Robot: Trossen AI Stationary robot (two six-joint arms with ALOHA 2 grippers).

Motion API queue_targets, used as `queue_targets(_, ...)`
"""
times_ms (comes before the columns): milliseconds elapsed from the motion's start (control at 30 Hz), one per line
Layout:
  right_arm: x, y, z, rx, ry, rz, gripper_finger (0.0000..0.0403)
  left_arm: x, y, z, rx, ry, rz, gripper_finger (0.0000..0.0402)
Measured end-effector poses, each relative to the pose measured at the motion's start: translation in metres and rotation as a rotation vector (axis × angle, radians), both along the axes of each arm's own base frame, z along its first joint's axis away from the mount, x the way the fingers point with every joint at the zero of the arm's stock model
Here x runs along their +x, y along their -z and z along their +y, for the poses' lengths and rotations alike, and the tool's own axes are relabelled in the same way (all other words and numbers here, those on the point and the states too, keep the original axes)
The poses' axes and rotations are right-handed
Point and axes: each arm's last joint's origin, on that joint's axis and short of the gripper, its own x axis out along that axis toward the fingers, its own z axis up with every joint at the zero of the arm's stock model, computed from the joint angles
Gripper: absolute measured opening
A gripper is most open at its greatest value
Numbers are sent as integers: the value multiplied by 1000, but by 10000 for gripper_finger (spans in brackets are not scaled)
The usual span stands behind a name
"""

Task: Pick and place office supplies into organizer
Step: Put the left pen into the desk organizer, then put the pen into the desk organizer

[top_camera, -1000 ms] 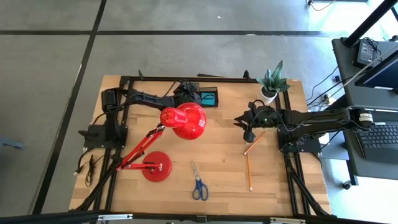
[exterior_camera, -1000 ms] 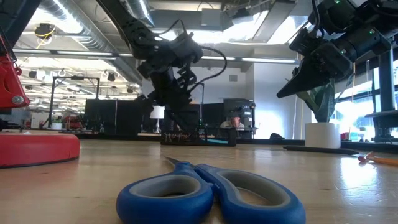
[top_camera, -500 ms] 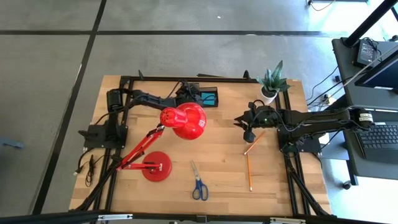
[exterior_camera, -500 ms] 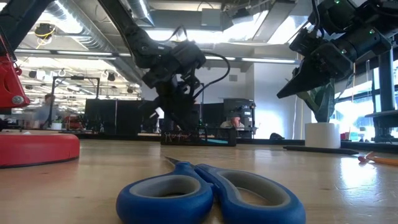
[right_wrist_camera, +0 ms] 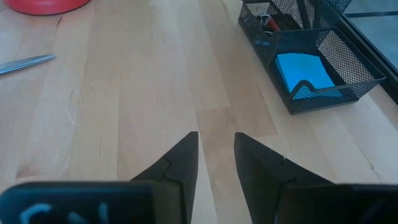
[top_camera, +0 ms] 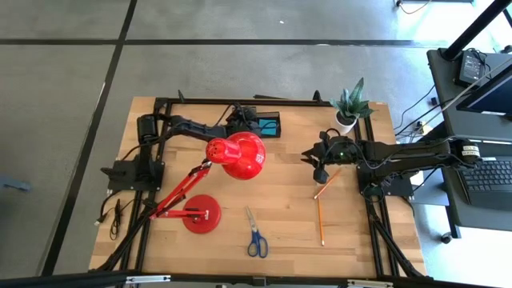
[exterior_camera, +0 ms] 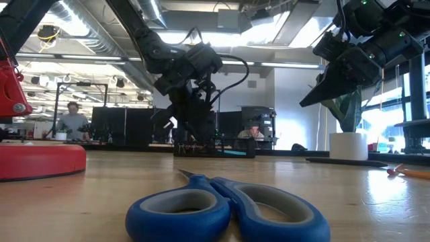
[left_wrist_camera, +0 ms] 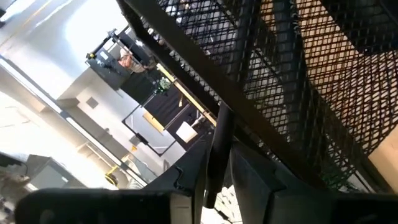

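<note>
At the far edge of the bench point(top_camera: 280, 200) stands the organizer point(top_camera: 266, 126), a black mesh box, and the left gripper point(top_camera: 240, 122) is right above its left part, close to the red lamp point(top_camera: 240, 155) head. In the left wrist view a slim black pen point(left_wrist_camera: 214, 155) stands between the left fingers point(left_wrist_camera: 186, 180), with the mesh wall of the organizer just behind it. The fingers seem a little apart around the pen, but I cannot tell if they press it or not. A blue block point(right_wrist_camera: 306, 74) lies in one compartment of the organizer.

The right gripper point(top_camera: 318, 170) hangs above the bench near the potted plant point(top_camera: 349, 108), well apart from the organizer. Its fingers point(right_wrist_camera: 180, 165) are apart with a narrow gap and nothing is between them.

Two pencils point(top_camera: 322, 204) lie on the bench just beside the right gripper, on the near side. The blue-handled scissors point(top_camera: 255, 234) lie flat near the front edge, between the round lamp base point(top_camera: 202, 214) and the pencils. In the low view a person point(exterior_camera: 70, 121) shows in the room far behind.
</note>
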Motion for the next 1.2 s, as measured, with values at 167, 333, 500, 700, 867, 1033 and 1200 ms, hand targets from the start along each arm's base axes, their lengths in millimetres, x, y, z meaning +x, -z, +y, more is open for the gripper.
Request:
queue_targets(167,0,0,0,2,1,1,108,-2,-8,-1,7,-22,-86,77)
queue_targets(333,0,0,0,4,3,4,108,-3,-31,-7,35,-31,-216,80)
queue_targets(500,0,1,0,5,2,7,108,-4,-54,-21,32,-13,-404,80)
queue_targets(700,-1,2,0,8,3,19,108,-6,-80,-40,14,-12,-695,80)
queue_targets(867,-2,3,0,12,4,42,108,-8,-95,-55,-23,-20,-951,80)
queue_targets(1033,-3,5,1,14,4,55,108,-7,-101,-72,-156,-22,-1240,80)
queue_targets(1200,-3,5,0,14,4,58,108,-1,-97,-87,-434,-52,-1520,79)
